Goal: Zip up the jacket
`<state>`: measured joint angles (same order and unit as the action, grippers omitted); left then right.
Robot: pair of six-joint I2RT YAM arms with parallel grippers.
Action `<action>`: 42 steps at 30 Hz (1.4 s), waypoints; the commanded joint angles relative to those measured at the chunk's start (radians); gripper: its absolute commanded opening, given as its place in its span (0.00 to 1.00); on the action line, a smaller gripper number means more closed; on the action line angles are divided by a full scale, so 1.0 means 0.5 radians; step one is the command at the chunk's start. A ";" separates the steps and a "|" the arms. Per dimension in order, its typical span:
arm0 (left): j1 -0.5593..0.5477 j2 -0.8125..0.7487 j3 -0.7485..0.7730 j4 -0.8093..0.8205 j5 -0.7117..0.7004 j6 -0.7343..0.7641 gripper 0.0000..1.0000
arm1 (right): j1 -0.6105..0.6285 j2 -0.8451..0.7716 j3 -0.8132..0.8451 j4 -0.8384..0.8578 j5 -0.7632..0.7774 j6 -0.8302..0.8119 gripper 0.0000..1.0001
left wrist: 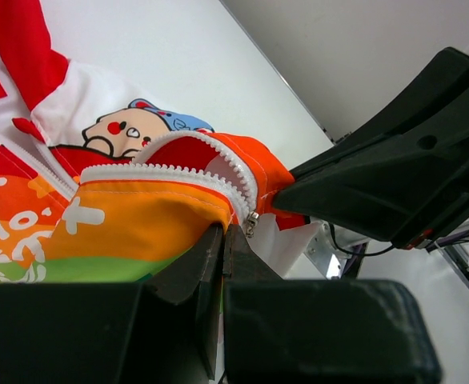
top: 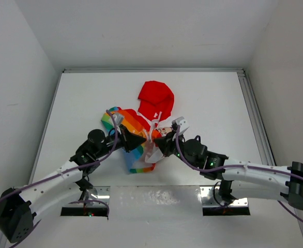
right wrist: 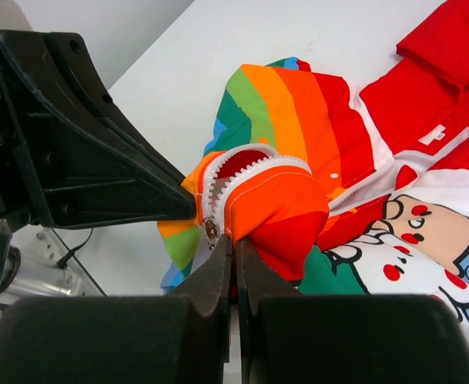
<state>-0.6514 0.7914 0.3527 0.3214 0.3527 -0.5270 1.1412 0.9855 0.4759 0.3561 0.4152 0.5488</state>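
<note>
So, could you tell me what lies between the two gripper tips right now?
Between the left gripper and right gripper lies the jacket's bunched lower edge: white zipper teeth and the small metal slider. Both wrist views show it.

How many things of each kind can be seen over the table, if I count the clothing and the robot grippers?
jacket: 1
grippers: 2, the left gripper and the right gripper, each shut on the jacket by its zipper
Total: 3
</note>
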 commanded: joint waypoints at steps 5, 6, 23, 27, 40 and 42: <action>-0.050 -0.006 0.059 0.008 -0.021 0.042 0.00 | -0.003 0.005 0.159 0.027 -0.024 -0.005 0.00; -0.050 -0.003 0.059 0.005 -0.015 0.042 0.00 | -0.003 0.011 0.162 0.027 -0.027 0.001 0.00; -0.105 -0.122 0.049 -0.032 -0.015 0.032 0.00 | -0.055 0.186 0.294 -0.007 -0.063 0.062 0.00; -0.105 -0.138 0.043 -0.069 -0.055 0.042 0.00 | -0.061 0.164 0.288 0.030 -0.131 0.087 0.00; -0.105 -0.024 0.077 -0.109 -0.147 0.066 0.00 | -0.064 0.097 0.343 -0.099 -0.217 0.111 0.00; -0.105 -0.033 0.080 -0.121 -0.165 0.063 0.00 | -0.064 0.112 0.370 -0.099 -0.235 0.111 0.00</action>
<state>-0.6888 0.7792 0.3531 0.2527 0.2726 -0.5087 1.1084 1.0378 0.5880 0.2478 0.3233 0.5949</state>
